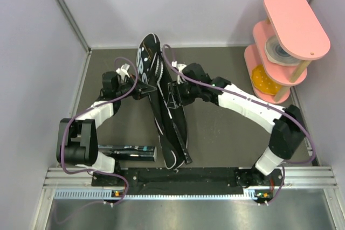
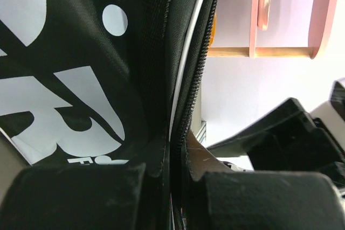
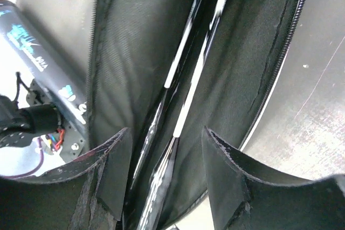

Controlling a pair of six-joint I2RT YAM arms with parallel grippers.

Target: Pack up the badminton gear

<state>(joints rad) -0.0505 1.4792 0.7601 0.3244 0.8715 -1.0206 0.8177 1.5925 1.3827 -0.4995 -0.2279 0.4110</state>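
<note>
The left gripper [image 2: 173, 155] pinched the black bag [image 1: 163, 119] tight by its zipper [image 2: 202, 52], and the right gripper [image 3: 167, 157] stood wide around the open side just ahead, where the rackets [image 3: 188, 47] seemed tucked inside, so next the right gripper needed to close on a racket shaft to settle the racket in the bag.

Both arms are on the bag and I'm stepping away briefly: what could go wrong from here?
1. The left gripper pinches the edge of the bag at the zipper, with a white racket frame in the opening; closing could jam on it.
2. The black tube lies beside the left arm's base; a retreating elbow may roll it.
</note>
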